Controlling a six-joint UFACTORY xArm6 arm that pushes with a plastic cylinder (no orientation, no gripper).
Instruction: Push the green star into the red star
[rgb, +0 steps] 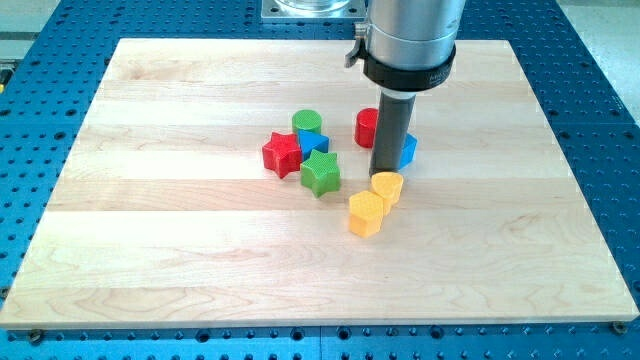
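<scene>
Yellow hexagon block (366, 213) nearest camera; my tip (385, 173) no hand, sits view-right of green star (320, 173), red star (283, 154) beyond: westward push lined.

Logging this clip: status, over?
My tip sits right of green star, apart, beside yellow block. Green star close to red star, contact unclear. Blue block wedged just above them.

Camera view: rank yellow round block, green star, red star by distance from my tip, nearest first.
My tip sits just above the yellow pair.
1. Yellow round block: right below the tip, about touching.
2. Green star: to the view's left.
3. Red star: farther left, slightly up.
</scene>
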